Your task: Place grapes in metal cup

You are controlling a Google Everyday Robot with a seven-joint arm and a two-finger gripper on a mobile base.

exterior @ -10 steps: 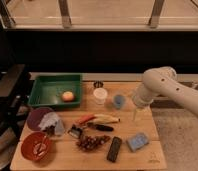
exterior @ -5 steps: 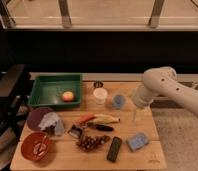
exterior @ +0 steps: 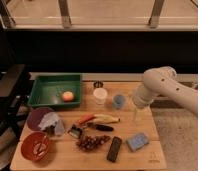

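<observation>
Grapes (exterior: pixel 92 142) are laid at front-centre of wooden table (exterior: pixel 67 159), w/ black slab (exterior: pixel 114 148) just to their right. Metal cup (exterior: pixel 98 85) is set at back edge, just behind white cup (exterior: pixel 100 96). At right, gripper (exterior: pixel 137 116) is held above table, pointed down, jaws spread, nothing pinched.

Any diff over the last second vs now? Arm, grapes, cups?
Nothing visibly changed. The tool hangs open and empty over the right side of the table, just right of the light blue cup, as before. The grapes lie untouched near the front edge, and the metal cup stands at the back behind the white cup.
</observation>
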